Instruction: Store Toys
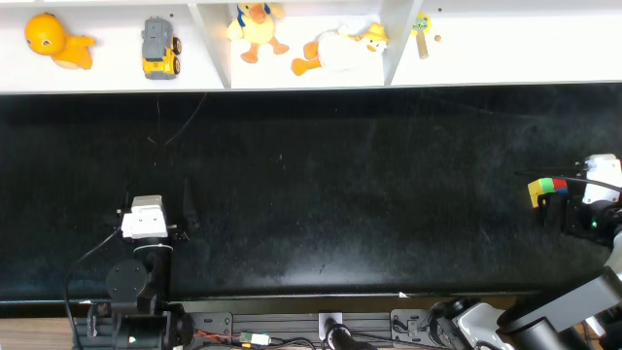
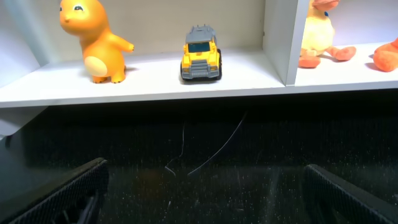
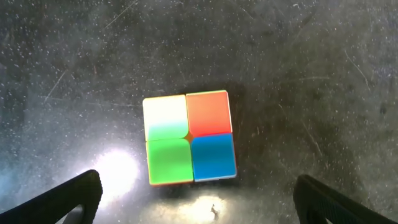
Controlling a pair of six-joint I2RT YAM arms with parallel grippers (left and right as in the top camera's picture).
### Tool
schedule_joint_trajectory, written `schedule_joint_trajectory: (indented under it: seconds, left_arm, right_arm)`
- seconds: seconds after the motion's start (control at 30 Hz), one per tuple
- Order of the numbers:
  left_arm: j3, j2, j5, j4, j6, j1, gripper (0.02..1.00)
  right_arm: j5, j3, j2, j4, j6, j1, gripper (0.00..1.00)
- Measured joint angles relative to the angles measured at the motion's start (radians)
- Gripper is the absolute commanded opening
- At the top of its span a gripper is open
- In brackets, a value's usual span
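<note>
The cube (image 3: 189,138) is lying on the black table (image 1: 340,194), with the white shelf (image 1: 486,63) standing well beyond the cube. The right claw (image 3: 200,204) is hovering straight above the cube, spread wide. I'd be lowering it level, squaring the fingers (image 3: 62,202) against opposite flat faces.

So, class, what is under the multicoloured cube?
The cube sits flat on the black tabletop. Its bottom face and the spot beneath it are covered.
</note>
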Motion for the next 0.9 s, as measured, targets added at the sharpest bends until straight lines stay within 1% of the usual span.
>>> schedule_joint_trajectory:
  seconds: [0.37,0.53,0.9]
  left_arm:
    - [0.000,0.000,0.000,0.000,0.000,0.000,0.998]
    - [0.000,0.000,0.000,0.000,0.000,0.000,0.998]
    - [0.000,0.000,0.000,0.000,0.000,0.000,0.998]
  right_arm:
    - [0.021,0.001,0.064,0.028,-0.018,0.078,1.000]
    - [0.039,0.001,0.076,0.029,-0.019,0.081,0.998]
    - [0.046,0.001,0.085,0.030,-0.010,0.081,1.000]
